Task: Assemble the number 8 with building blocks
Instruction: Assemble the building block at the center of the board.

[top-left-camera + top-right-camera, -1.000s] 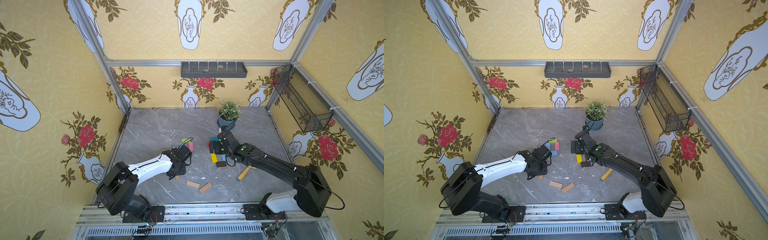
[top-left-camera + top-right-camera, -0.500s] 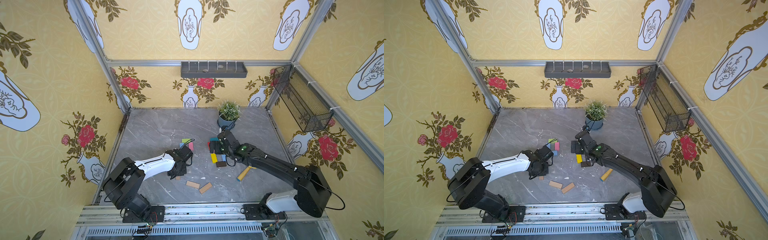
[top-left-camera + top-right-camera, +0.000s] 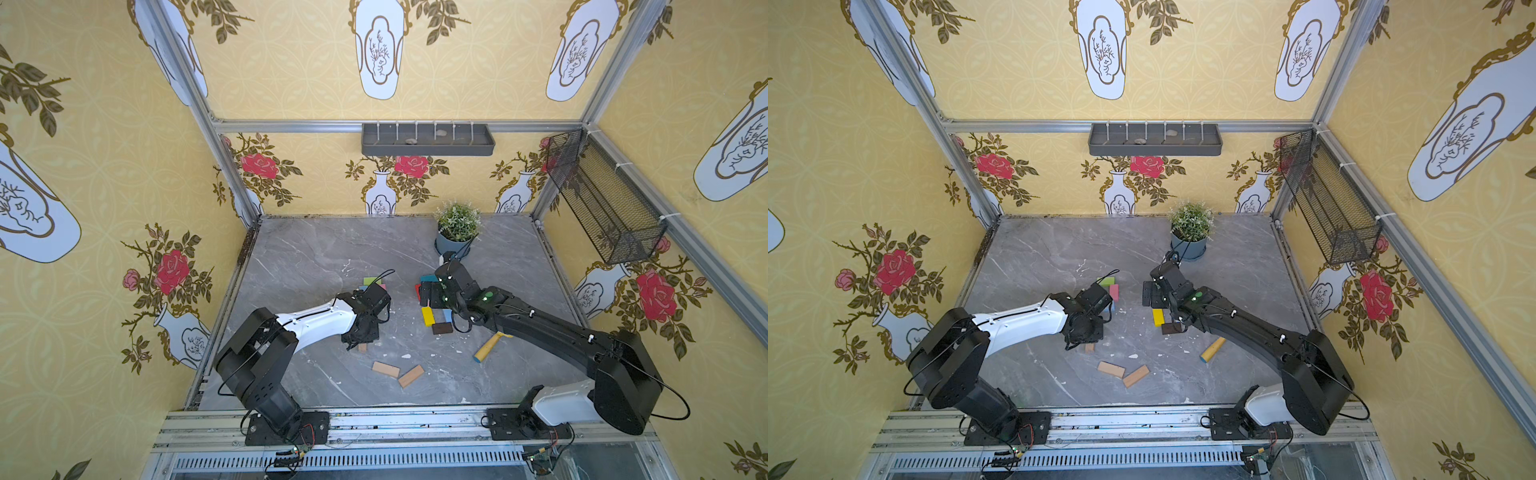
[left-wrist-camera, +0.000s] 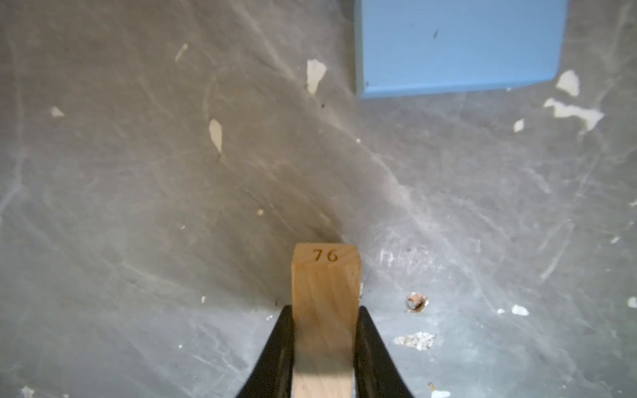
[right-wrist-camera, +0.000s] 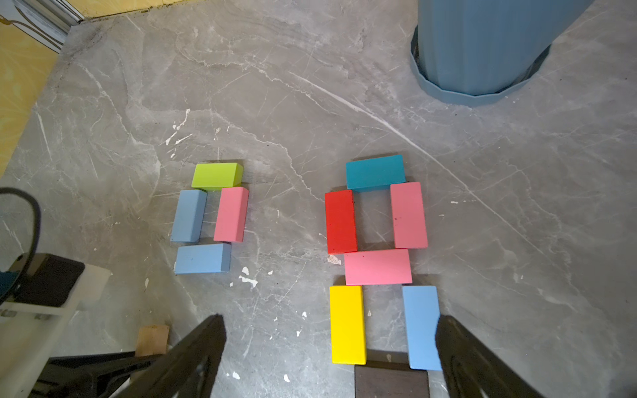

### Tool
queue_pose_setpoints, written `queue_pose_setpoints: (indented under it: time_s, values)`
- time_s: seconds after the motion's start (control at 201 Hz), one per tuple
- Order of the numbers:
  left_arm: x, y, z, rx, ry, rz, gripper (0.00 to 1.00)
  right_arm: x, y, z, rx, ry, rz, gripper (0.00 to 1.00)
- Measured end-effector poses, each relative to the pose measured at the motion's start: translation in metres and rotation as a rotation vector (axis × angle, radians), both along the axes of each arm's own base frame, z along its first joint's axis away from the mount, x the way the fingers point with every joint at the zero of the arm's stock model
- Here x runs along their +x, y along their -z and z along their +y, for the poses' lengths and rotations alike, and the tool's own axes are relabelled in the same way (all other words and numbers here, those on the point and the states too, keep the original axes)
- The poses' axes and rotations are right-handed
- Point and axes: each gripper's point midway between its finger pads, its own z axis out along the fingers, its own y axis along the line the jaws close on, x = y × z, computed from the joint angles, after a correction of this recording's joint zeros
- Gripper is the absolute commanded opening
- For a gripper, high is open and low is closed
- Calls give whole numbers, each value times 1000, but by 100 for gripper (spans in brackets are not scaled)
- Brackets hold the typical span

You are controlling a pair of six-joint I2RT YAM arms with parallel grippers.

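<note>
The left gripper (image 4: 325,312) is squeezing a tan block (image 4: 325,272) down near the half-made 8 (image 5: 231,213), the right gripper (image 5: 331,320) is hanging wide open over the finished 8 (image 5: 377,267), and the tan block could be slipping crooked or bumping the blue block (image 4: 458,44) if the squeeze is off-centre.

The number "76" is seen stamped on the end face of the tan wooden block (image 4: 325,310); nothing else can be read.

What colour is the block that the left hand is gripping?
The block is plain tan wood, marked 76 on its end; clearest in the left wrist view.
</note>
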Motion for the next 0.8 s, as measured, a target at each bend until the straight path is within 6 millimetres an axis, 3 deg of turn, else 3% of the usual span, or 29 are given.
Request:
queue_pose_setpoints:
  time_s: [0.289,0.797]
  values:
    - [18,0,-3,-1,9,-7,20,0,4,-3,-9,6,6,98]
    - [29,7,-4,8,11,10,20,0,7,-6,-16,11,11,98]
